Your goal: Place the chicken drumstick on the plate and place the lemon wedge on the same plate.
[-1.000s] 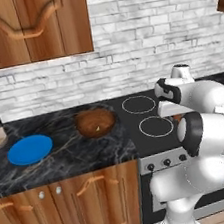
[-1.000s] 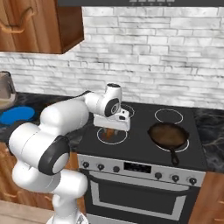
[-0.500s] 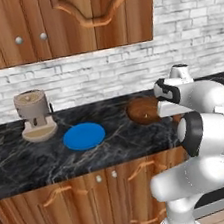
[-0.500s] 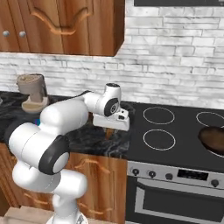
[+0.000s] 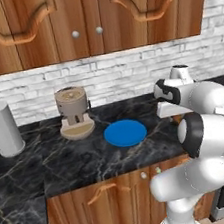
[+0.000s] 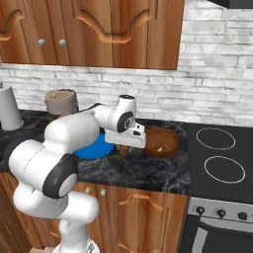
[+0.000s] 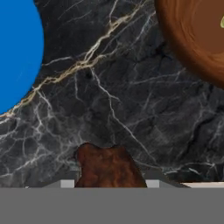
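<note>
Beside the plate (image 5: 125,133), in the left base view, we see a coffee grinder (image 5: 74,112) and, farther off, a paper towel roll (image 5: 3,127); our base has driven along the counter (image 5: 65,161) since a second ago, so the stove has slid mostly out of frame. From the right base view, our gripper (image 6: 124,150) hangs between the plate (image 6: 94,148) and the wooden bowl (image 6: 159,142), where a pale sliver, probably the lemon wedge (image 6: 160,147), lies. Through the hand view, the chicken drumstick (image 7: 108,166) sits clamped in our part-closed jaws above bare counter, beside the plate.
</note>
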